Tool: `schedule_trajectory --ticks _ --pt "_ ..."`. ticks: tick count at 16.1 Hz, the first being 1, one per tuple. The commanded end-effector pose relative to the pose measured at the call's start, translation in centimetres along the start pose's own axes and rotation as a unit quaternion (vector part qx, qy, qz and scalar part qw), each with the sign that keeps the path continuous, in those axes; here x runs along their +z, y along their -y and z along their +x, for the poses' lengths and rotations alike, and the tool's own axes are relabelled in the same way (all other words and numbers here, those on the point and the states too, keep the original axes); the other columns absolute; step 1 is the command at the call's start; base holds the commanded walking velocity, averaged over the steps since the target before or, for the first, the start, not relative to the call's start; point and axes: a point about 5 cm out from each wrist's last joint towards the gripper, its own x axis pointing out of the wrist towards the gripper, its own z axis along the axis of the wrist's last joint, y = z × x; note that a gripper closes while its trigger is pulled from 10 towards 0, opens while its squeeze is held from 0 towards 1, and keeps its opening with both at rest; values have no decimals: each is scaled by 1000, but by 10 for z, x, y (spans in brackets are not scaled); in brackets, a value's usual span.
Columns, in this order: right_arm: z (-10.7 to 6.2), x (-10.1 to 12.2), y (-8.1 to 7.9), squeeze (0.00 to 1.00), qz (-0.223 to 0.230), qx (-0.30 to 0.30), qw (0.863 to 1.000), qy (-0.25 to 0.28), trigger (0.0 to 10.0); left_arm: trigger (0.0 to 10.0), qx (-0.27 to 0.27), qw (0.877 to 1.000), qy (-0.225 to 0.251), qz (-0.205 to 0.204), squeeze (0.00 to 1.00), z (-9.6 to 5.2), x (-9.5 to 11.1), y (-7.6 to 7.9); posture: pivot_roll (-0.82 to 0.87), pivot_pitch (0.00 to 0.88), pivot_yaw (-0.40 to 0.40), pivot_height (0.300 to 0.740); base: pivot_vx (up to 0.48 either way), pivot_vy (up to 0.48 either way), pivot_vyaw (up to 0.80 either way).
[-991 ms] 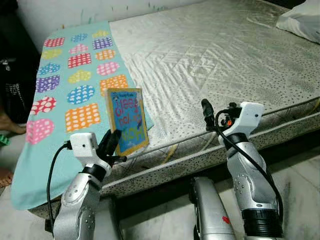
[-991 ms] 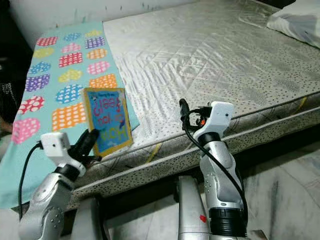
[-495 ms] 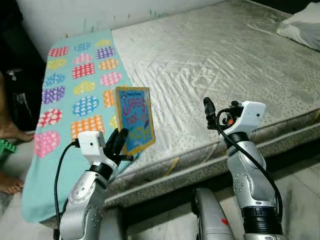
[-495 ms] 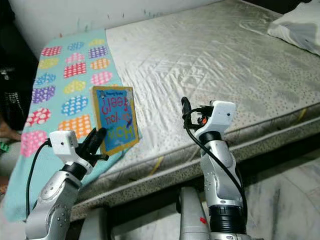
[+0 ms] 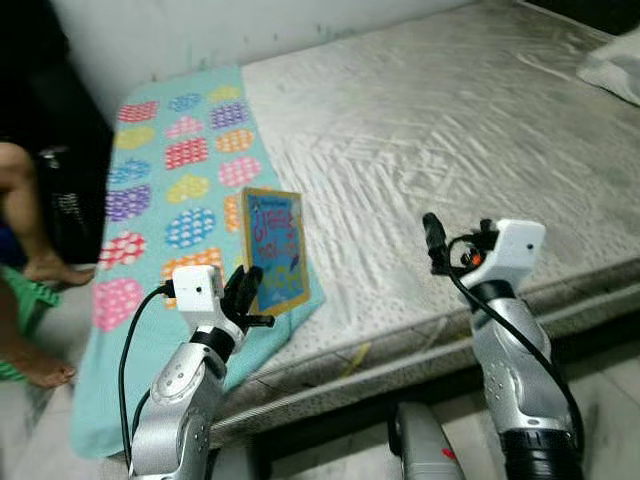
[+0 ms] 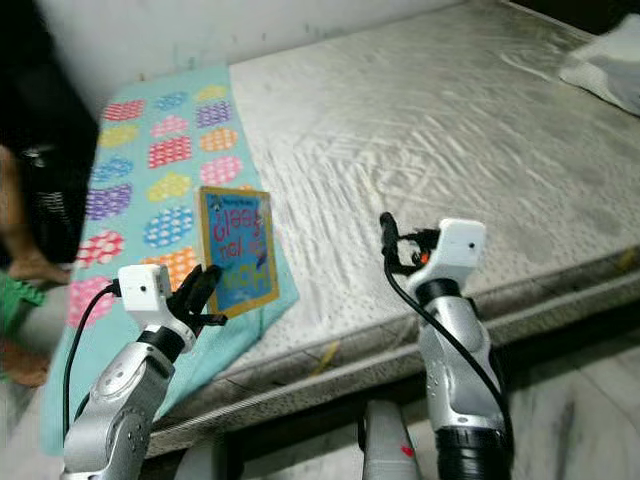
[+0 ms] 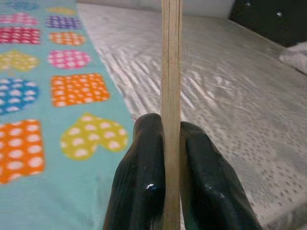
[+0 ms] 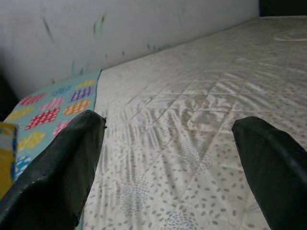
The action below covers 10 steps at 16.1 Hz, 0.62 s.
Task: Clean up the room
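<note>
Book (image 5: 276, 250): thin, blue cover with yellow border, held upright and clear of the bed. Left gripper (image 5: 243, 296) clamps its left side edge, near the bottom corner; in the left wrist view the two black fingers (image 7: 141, 177) press flat against either face of the book, edge-on between them. Book stands above the near part of the blanket (image 5: 160, 190), close to the blanket's edge beside the bare mattress (image 5: 450, 130).

Right gripper (image 5: 434, 240): raised over the mattress's near edge, well apart from the book, on the side away from the blanket. Fingers spread wide in the right wrist view, nothing between them.

Blanket: teal, printed with dotted hearts, ovals and squares in pink, orange, yellow, purple and blue; covers one end of the mattress and hangs over its near side. Mattress: grey-white quilted cover, speckled side panel.

Pillow (image 5: 612, 68): white, at the far end of the mattress from the blanket.

A person's bare legs (image 5: 30, 270) beyond the blanket end, beside something green. Pale wall (image 5: 250, 30) behind the bed.
</note>
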Motion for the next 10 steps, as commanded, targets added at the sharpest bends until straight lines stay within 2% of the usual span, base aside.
schedule_trajectory --ticks 1,8,10 --pt "2 11 -8 0 2 16 999 28 10000 10000 8 1000 19 14 0 2 9 -4 -211 0 147 663 0 0 0" --pt "4 12 -5 0 -2 4 1000 31 10000 10000 22 999 18 23 0 3 9 -6 -211 0 151 738 0 0 0" --pt "4 10 0 0 -6 -14 1000 24 10000 10000 12 1000 14 25 0 4 7 -5 -213 0 153 740 0 0 0"
